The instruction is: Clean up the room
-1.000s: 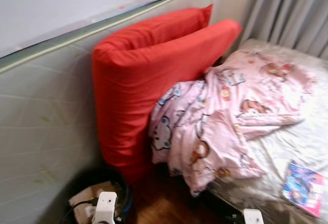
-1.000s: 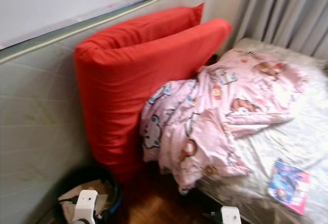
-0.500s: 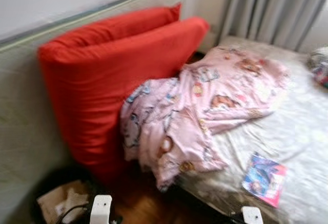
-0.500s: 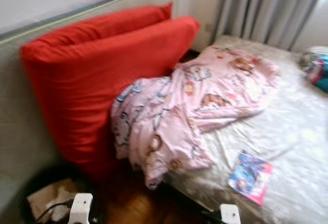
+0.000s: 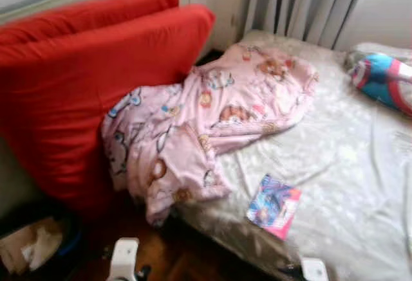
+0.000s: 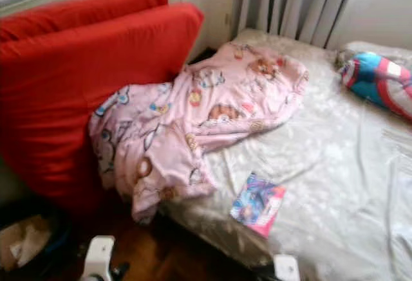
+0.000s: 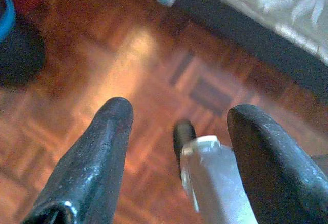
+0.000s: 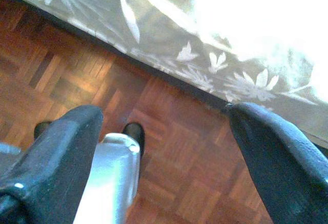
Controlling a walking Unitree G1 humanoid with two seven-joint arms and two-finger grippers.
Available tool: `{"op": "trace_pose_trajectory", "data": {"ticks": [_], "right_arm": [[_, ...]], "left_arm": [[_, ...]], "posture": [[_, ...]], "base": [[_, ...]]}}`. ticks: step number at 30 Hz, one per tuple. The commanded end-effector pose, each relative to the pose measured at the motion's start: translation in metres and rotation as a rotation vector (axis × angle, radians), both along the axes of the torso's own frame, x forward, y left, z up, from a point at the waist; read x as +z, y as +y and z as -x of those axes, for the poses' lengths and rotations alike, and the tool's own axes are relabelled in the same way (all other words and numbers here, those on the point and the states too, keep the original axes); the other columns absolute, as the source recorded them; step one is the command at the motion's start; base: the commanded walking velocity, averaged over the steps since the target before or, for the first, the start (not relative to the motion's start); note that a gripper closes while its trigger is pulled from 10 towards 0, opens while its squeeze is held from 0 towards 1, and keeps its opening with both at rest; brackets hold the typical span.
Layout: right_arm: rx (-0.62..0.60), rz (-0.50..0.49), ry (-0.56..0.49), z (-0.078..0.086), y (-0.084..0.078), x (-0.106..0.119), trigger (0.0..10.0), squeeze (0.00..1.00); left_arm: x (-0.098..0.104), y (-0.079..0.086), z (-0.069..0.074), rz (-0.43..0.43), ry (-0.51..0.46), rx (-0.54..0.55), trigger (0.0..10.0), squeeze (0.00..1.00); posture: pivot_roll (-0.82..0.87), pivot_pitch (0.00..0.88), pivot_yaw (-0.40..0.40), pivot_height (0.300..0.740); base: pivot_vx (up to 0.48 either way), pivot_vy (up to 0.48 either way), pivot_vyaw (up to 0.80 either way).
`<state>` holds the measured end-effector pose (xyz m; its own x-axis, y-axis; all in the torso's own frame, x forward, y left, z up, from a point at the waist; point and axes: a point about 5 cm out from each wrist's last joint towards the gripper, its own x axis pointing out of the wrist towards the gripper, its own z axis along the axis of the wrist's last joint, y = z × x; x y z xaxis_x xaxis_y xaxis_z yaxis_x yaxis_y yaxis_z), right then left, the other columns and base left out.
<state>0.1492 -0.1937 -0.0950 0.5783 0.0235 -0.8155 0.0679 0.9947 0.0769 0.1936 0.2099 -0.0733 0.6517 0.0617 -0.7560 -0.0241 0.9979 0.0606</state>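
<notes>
Both arms hang low over a parquet floor: the left gripper and the right gripper each hold their black fingers wide apart, carrying nothing. Ahead, a pink cartoon-print blanket lies crumpled on the bed, spilling over its near-left edge against a large red cushion. A colourful booklet rests near the bed's near edge; a blue and red pillow lies far right.

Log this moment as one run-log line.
left gripper: open, empty, over parquet floor | right gripper: open, empty | rumpled pink cartoon-print blanket: overhanging bed edge | colourful booklet: on bed
</notes>
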Motion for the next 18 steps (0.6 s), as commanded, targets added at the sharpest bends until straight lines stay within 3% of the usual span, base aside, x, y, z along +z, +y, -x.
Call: {"op": "trace_pose_trajectory", "data": {"ticks": [1, 5, 18], "right_arm": [[-0.011, -0.002, 0.025, 0.0079, -0.0018, -0.0029, 10.0, 0.00], [-0.016, -0.004, 0.034, 0.0085, -0.0016, -0.0034, 10.0, 0.00], [-0.011, -0.006, 0.041, 0.0087, -0.0020, -0.0035, 10.0, 0.00]], "left_arm": [[-0.0030, -0.0030, 0.0042, 0.009, 0.019, 0.000, 10.0, 0.00], [-0.0024, -0.0030, 0.0032, 0.008, 0.016, -0.003, 10.0, 0.00], [-0.0011, -0.0044, 0.0005, 0.008, 0.003, -0.008, 10.0, 0.00]], "posture": [[-0.01, 0.081, -0.021, 0.740], [-0.01, 0.081, -0.019, 0.740], [-0.01, 0.082, -0.020, 0.740]], "base": [[0.000, -0.375, 0.00], [0.000, -0.372, -0.24], [0.000, -0.370, -0.68]]}}
